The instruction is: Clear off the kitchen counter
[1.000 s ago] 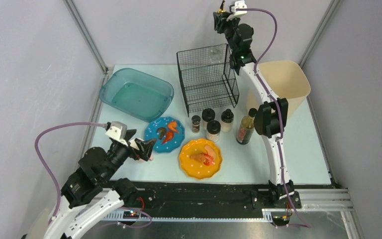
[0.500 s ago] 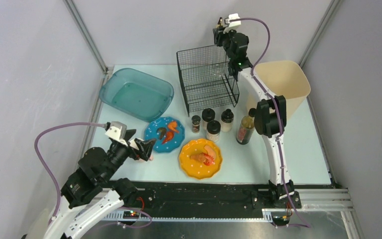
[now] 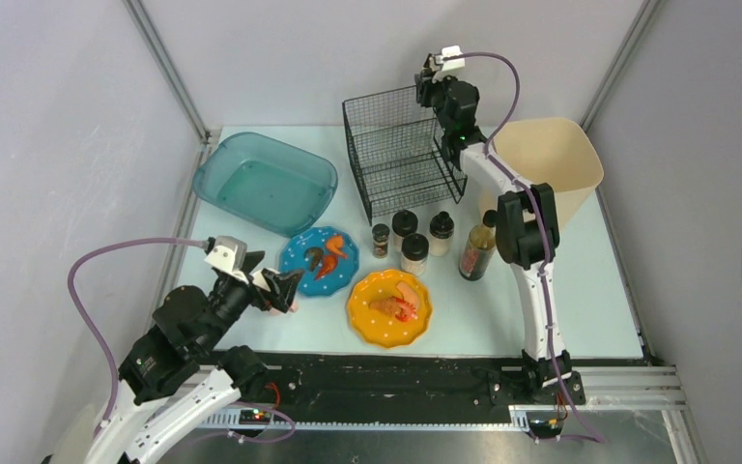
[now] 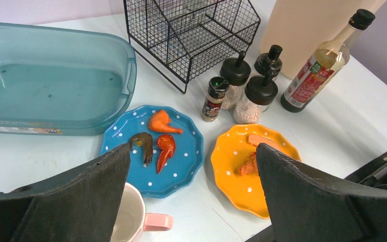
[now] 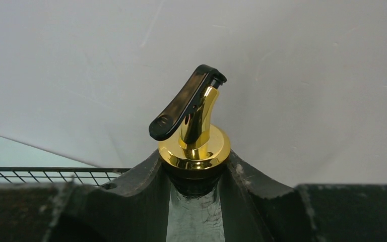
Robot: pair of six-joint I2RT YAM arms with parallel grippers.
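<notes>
The kitchen counter (image 3: 580, 290) carries plates, jars and a black wire basket (image 3: 401, 159). My right gripper (image 3: 432, 85) is high at the basket's back right corner. In the right wrist view it (image 5: 195, 176) is shut on the neck of a clear glass bottle (image 5: 194, 148) with a gold pourer and a black flip lid. My left gripper (image 3: 285, 288) is open and empty at the front left. In the left wrist view it (image 4: 192, 151) hangs above a white cup with a pink handle (image 4: 131, 214), beside a blue plate (image 4: 153, 148) and an orange plate (image 4: 249, 166), both with food scraps.
A teal tub (image 3: 263, 182) stands at the back left and a beige bin (image 3: 551, 159) at the back right. Several spice jars (image 3: 413, 237) and a dark sauce bottle (image 3: 477, 249) stand in front of the basket. The black front rail (image 3: 386, 372) edges the counter.
My right gripper has come down with the bottle, toward the top of the wire basket. The left arm has not moved.
</notes>
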